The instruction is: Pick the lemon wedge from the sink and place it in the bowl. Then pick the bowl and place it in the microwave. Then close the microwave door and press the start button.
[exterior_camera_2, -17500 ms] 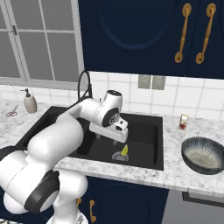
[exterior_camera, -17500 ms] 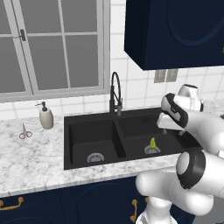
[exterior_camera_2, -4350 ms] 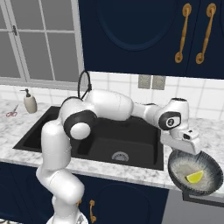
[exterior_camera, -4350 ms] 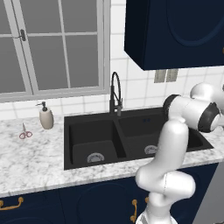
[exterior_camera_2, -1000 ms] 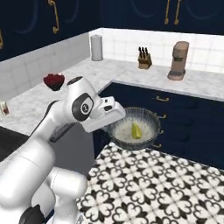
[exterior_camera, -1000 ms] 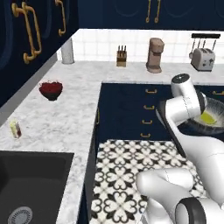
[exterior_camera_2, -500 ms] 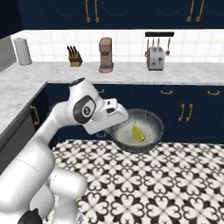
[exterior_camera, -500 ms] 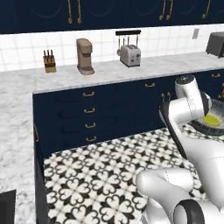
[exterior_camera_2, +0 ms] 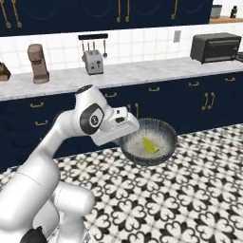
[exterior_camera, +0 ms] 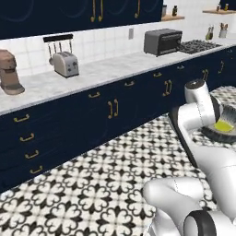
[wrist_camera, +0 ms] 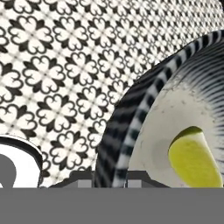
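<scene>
The gripper (exterior_camera_2: 124, 137) is clenched on the rim of the bowl (exterior_camera_2: 159, 135), holding it in the air above the patterned floor (exterior_camera_2: 190, 190). The lemon wedge (exterior_camera_2: 150, 145) lies inside the bowl, on its pale bottom, right of the held rim. In the hand view the rim (wrist_camera: 127, 127) passes between the fingertips. Behind, a bench (exterior_camera_2: 142, 71) carries a toaster (exterior_camera_2: 93, 61), a coffee maker (exterior_camera_2: 38, 63) and a black oven (exterior_camera_2: 216, 47).

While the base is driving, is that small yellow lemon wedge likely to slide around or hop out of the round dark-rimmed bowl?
The small yellow lemon wedge lies loose on the smooth pale floor of the round dark-rimmed bowl, so it may slide. The raised wall should probably keep it in. The hand grips one rim edge, so the bowl could tilt.
</scene>
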You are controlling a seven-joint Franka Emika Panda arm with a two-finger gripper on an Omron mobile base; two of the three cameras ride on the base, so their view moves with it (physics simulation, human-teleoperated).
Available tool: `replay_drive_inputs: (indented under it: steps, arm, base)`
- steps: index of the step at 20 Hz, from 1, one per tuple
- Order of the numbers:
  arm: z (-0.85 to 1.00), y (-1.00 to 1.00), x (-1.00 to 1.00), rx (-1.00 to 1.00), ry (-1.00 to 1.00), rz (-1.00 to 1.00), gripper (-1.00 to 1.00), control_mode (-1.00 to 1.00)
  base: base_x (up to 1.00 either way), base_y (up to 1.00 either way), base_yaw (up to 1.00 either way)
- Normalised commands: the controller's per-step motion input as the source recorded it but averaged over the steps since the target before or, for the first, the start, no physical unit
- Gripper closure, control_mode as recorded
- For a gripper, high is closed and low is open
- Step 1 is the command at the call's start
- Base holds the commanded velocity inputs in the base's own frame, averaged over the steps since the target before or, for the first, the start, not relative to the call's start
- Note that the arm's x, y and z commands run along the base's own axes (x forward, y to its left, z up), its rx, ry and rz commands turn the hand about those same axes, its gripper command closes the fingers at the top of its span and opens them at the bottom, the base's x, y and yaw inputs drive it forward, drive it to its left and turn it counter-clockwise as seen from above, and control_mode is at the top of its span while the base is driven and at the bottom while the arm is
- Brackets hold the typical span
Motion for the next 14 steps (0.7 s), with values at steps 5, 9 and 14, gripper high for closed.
replay_drive_inputs:
  steps: [5,9,14]
  arm:
    - [0.00,0.00,0.00,0.00,0.00,0.00,1.00,1.00]
    - [0.00,0.00,0.00,0.00,0.00,0.00,1.00,1.00]
    - [0.00,0.00,0.00,0.00,0.00,0.00,1.00,1.00]
  base:
    - [0.48,-0.41,-0.58]
    - [0.47,-0.36,-0.59]
    - [0.54,-0.29,-0.62]
